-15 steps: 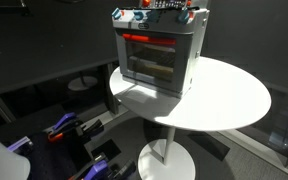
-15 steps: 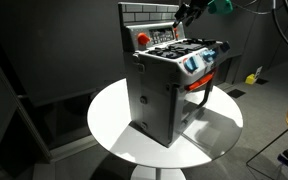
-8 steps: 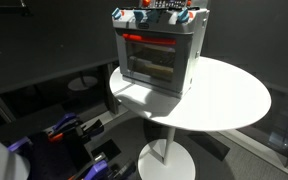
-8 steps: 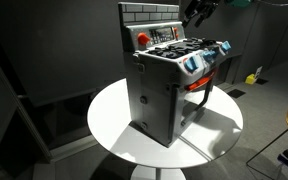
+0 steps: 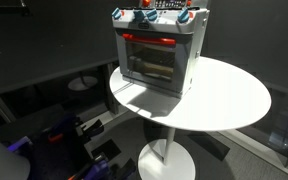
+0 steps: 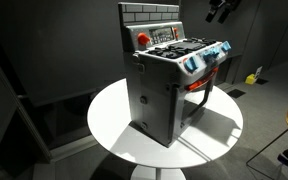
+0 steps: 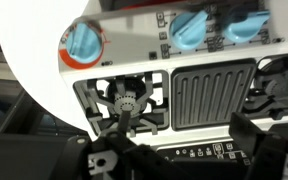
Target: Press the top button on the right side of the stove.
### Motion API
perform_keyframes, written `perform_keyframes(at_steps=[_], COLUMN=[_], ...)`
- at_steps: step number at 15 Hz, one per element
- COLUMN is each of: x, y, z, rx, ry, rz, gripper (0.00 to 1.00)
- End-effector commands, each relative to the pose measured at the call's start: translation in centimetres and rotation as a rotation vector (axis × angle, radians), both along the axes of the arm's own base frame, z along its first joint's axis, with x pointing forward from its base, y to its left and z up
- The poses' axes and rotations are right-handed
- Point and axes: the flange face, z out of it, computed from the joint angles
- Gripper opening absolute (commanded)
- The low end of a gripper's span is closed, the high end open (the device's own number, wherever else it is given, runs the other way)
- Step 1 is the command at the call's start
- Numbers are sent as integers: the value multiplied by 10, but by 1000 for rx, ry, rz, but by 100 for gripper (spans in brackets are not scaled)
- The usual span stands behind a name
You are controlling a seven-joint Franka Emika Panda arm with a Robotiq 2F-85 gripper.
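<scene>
The grey toy stove (image 5: 156,55) stands on a round white table (image 5: 234,100), with a red bar over its glass door and red and blue knobs along the top. It shows in both exterior views (image 6: 164,85). Its back panel carries a red button (image 6: 142,37) and small keys. My gripper (image 6: 222,10) hangs in the air above and beyond the stove's knob end, touching nothing. The wrist view looks down on the stove top (image 7: 212,92): blue knobs, a burner, a ribbed plate and a row of small panel buttons. The gripper's fingers (image 7: 179,160) are apart and empty.
The white table (image 6: 109,120) stands on a single pedestal, and the stove sits near its rear edge. Dark walls and floor surround it. Purple and black gear (image 5: 64,130) lies on the floor beside the table.
My gripper has risen off the stove's back panel and moved up and away towards the frame's upper right. The stove has not moved.
</scene>
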Motion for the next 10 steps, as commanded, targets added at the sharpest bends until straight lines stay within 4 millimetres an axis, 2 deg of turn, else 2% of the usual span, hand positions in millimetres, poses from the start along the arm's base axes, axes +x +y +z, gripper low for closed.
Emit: perform_keyframes(at_steps=[1,4,7,8,10], x=[-44,-71,-87,-74,-80], y=[-1,-3,-5,-3,-5], z=[19,34,41,38,42], rx=[9,18,25,5,6], ry=[76,144,197,174,185], rz=[-27,-46,-57,-35,-39], gripper=[100,100,100,100,100])
